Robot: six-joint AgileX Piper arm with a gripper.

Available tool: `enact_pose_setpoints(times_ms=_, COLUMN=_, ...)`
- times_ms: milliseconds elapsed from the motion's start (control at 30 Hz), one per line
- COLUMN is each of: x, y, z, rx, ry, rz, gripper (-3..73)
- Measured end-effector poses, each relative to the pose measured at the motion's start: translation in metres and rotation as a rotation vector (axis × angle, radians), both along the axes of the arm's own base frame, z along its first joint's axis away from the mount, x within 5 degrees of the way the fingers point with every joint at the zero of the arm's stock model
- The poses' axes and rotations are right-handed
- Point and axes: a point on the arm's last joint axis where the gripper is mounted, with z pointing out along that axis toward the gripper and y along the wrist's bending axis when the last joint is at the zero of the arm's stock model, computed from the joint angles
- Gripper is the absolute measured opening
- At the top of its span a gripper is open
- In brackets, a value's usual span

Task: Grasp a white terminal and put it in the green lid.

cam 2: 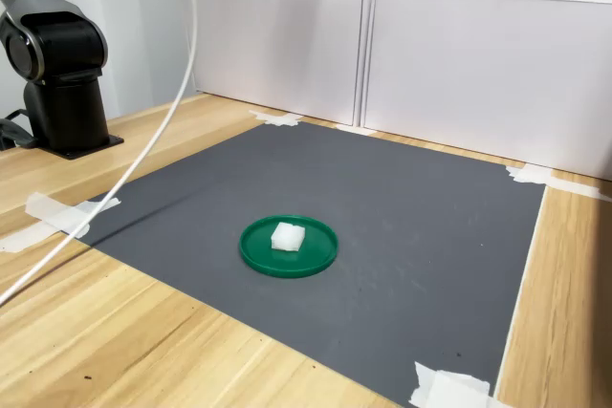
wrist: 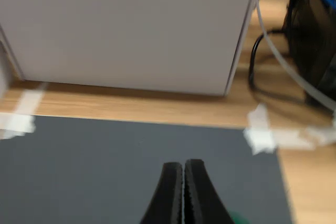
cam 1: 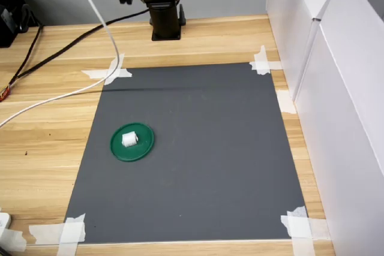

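Second exterior view: the white terminal [cam 2: 288,235] lies flat inside the green lid [cam 2: 316,257] on the grey mat [cam 2: 421,226].
Blocky, no clear long axis. In the wrist view the hand [wrist: 183,192] is closed, fingers pressed together, holding nothing.

Lab bench setup: wooden table [cam 1: 54,124], grey mat [cam 1: 204,148] taped at corners, white foam-board walls [cam 2: 459,64], loose cables [cam 1: 66,43], arm base [cam 1: 165,4].

No legible text, labels or numbers anywhere.
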Motion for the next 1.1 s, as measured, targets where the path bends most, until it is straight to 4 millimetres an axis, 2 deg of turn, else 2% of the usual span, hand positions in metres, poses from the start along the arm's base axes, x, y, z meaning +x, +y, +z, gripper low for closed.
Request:
enact_pose_setpoints(times_ms=233, x=-0.05, y=-0.002, z=-0.052, rx=0.063, ry=-0.002, rz=-0.01, gripper=-1.4)
enact_pose_setpoints(times_ms=333, x=-0.065, y=-0.002, z=-0.077, rx=0.064, ry=0.011, rz=-0.008, gripper=-1.5)
enact_pose_setpoints(times_ms=500, x=-0.081, y=-0.003, z=-0.108, rx=0.066, ry=0.006, rz=-0.007, gripper=-1.5)
enact_pose_setpoints(times_ms=667, x=-0.086, y=-0.003, z=-0.131, rx=0.065, ry=0.025, rz=-0.008, gripper=-1.5)
enact_pose_setpoints(times_ms=800, x=-0.089, y=-0.003, z=-0.14, rx=0.064, ry=0.043, rz=-0.004, gripper=-1.5)
enact_pose_setpoints(times_ms=1100, x=-0.091, y=-0.003, z=-0.142, rx=0.063, ry=0.052, rz=0.001, gripper=-1.5)
